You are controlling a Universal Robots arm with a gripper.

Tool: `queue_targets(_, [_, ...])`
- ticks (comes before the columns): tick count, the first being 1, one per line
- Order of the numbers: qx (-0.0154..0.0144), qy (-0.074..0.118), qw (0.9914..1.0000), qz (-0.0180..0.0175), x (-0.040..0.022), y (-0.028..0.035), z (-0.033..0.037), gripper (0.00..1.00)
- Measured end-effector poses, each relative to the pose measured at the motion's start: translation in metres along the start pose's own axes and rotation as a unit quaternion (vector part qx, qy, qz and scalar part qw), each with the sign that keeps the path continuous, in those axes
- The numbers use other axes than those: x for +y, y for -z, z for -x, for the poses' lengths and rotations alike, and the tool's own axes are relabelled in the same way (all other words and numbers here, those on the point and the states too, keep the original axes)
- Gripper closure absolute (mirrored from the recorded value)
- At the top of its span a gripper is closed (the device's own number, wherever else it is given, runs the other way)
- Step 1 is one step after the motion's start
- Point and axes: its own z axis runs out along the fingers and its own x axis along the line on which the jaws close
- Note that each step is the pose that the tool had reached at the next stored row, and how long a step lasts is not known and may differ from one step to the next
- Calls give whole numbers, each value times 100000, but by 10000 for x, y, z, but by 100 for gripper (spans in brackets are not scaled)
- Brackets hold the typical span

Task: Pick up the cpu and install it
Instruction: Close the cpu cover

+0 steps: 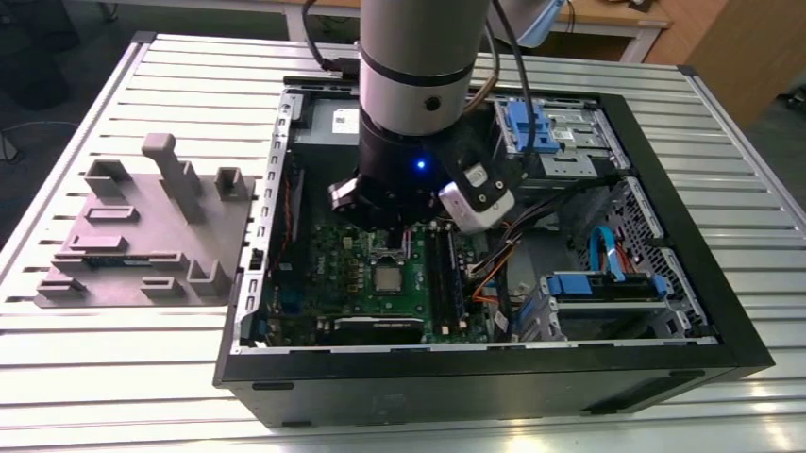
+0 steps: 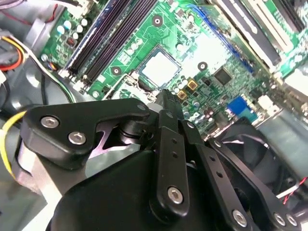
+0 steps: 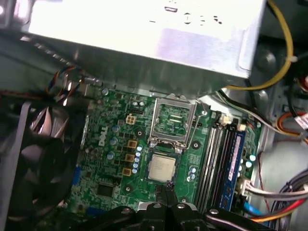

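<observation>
The cpu [image 3: 161,167], a small flat square chip with a shiny silver top, lying flat in its socket on the green motherboard [image 3: 113,159]. Right over one edge of it, the black gripper [image 3: 167,186], jaws pressed together on nothing; contact with the chip impossible to judge. Just beyond, hinged metal socket frame [image 3: 173,120] tipped open, dark memory slots [image 3: 216,159] alongside. Farther back, big grey metal box [image 3: 144,38]. In the exterior view, black computer case [image 1: 504,382] on a slatted white table [image 1: 126,377].
</observation>
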Motion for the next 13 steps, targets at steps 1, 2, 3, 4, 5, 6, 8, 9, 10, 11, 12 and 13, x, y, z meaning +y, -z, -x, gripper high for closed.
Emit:
queue_targets(1, [3, 905, 99996, -4, 0, -6, 0, 90])
queue_targets(2, [8, 1794, 99984, -15, 0, -11, 0, 90])
queue_targets(3, [9, 2704, 99963, -17, 0, -16, 0, 90])
queue_targets(4, [13, 3594, 99935, -24, 0, -22, 0, 90])
queue_targets(5, [20, 4502, 99899, -33, 0, -27, 0, 90])
queue_targets(6, [21, 5452, 99851, -38, 0, -33, 0, 90])
queue_targets(8, [29, 7250, 99737, -53, 0, -43, 0, 90])
queue_targets(9, [35, 8135, 99669, -60, 0, -49, 0, 90])
queue_targets(10, [39, 9041, 99590, -68, 0, -53, 0, 90])
queue_targets(11, [43, 9930, 99506, -74, 0, -58, 1, 90])
queue_targets(12, [46, 10906, 99403, -80, 0, -65, 1, 90])
queue_targets(13, [50, 11639, 99320, -87, 0, -70, 2, 90])
